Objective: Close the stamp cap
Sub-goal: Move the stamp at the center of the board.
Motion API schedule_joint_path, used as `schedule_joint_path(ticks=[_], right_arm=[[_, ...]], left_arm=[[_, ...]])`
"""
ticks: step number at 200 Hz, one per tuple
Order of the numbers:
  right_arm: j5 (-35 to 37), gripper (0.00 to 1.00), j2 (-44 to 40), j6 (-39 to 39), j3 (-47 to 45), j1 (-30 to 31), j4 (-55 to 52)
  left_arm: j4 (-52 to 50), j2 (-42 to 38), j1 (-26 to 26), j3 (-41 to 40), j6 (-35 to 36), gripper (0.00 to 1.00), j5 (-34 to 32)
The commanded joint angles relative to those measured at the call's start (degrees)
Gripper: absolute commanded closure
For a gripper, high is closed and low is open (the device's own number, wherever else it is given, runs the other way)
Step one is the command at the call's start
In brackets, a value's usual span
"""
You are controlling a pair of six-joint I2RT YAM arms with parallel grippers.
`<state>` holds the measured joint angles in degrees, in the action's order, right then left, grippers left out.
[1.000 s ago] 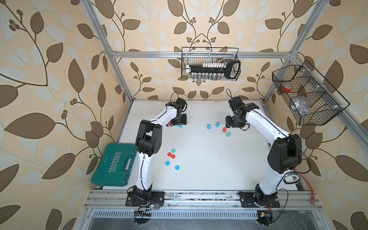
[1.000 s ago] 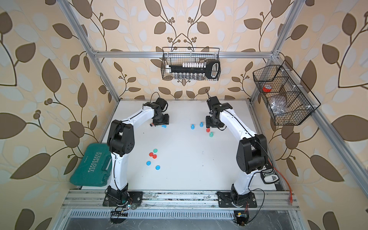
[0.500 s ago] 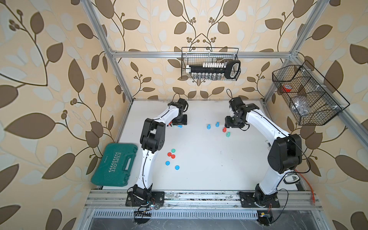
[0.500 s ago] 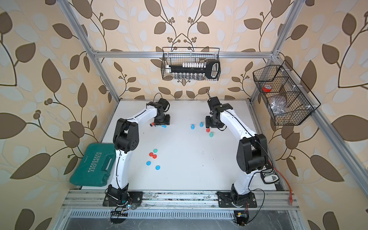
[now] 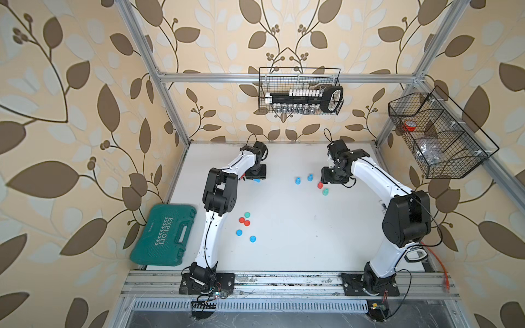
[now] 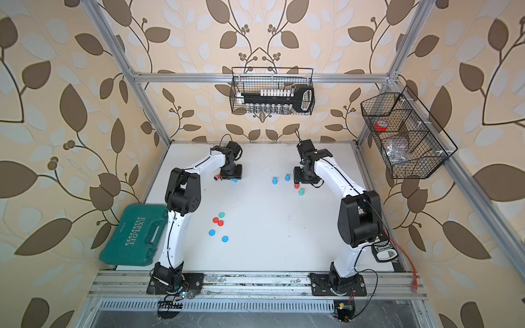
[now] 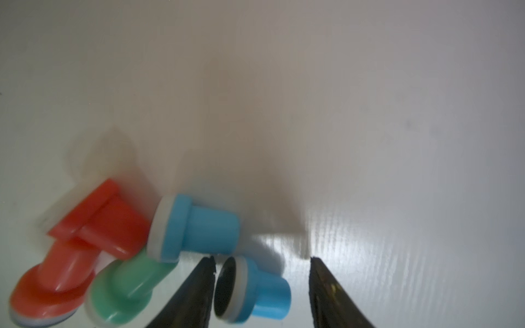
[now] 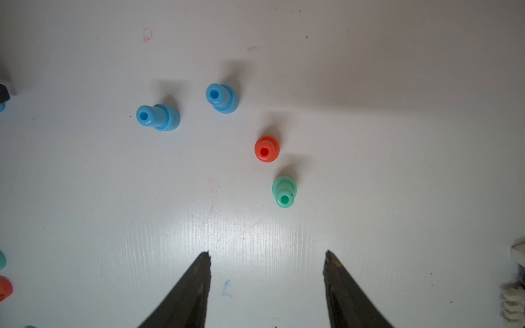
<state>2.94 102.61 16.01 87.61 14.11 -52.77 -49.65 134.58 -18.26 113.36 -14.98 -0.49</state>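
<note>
The left end effector (image 7: 260,257) is sitting low over the white worktop (image 5: 298,250), its fingers (image 7: 196,292) spread apart. A blue stamp (image 7: 255,292) is lying on its side between them. The stamp's dark face is turned toward one finger and is very close to it; whether they are touching cannot be told. The handle end is stopping short of the other finger with a clear gap showing, so nothing is being pinched.

Just outside that first finger, a blurred cluster is lying tipped over and crowding together. It is made up of a second blue stamp (image 7: 199,227), a green stamp (image 7: 127,286) and two red stamps (image 7: 105,218).

The right end effector (image 8: 267,252) is hanging above the worktop with its fingers spread wide and nothing between them. Ahead of its fingertips four stamps are standing upright with their handle ends up, each apart from the others. The upright green stamp (image 8: 284,191) is standing nearest, with the upright red stamp (image 8: 266,149) just beyond it. The two upright blue stamps (image 8: 223,98) are standing farther out and off to one side.

Five loose round caps (image 5: 247,223) (one green, two red, two blue) are lying well apart from both end effectors, back toward the left arm's base. None is sitting on a stamp there.
</note>
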Motion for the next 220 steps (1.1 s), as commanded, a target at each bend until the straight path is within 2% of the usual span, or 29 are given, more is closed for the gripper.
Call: schedule_joint_path(ticks=[1, 25, 67, 127, 146, 181, 200, 220], right_arm=[[-0.9, 0.41, 0.0, 0.3, -1.3, -0.2, 0.3], [-1.0, 0.41, -0.4, 0.5, -1.6, -0.3, 0.5], [-1.3, 0.42, -1.3, 0.7, -2.4, -0.3, 0.6], [-1.4, 0.41, -3.8, 0.6, -4.4, -0.5, 0.8], [-1.3, 0.42, -4.9, 0.6, -5.3, -0.4, 0.8], [-1.0, 0.42, -6.9, 0.3, -6.6, -0.9, 1.1], [-1.0, 0.42, -7.8, 0.2, -7.0, -1.1, 1.1], [-1.4, 0.42, -8.5, 0.2, -7.4, -1.3, 1.4]], left_arm=[[-0.9, -2.0, 0.6, -2.1, -0.2, 0.47, 0.5], [0.2, -3.5, 0.6, -5.5, -0.9, 0.5, 1.1], [1.1, -5.5, 0.5, -9.8, -1.6, 0.62, 2.2], [2.7, -11.0, -1.8, -18.2, -4.8, 0.67, 4.3], [2.8, -14.8, -5.0, -23.9, -10.4, 0.65, 5.2], [3.8, -23.6, -14.1, -36.2, -27.8, 0.63, 6.2], [4.7, -25.7, -19.3, -38.9, -36.6, 0.63, 7.9], [4.7, -25.6, -22.8, -38.5, -42.5, 0.63, 8.7]])
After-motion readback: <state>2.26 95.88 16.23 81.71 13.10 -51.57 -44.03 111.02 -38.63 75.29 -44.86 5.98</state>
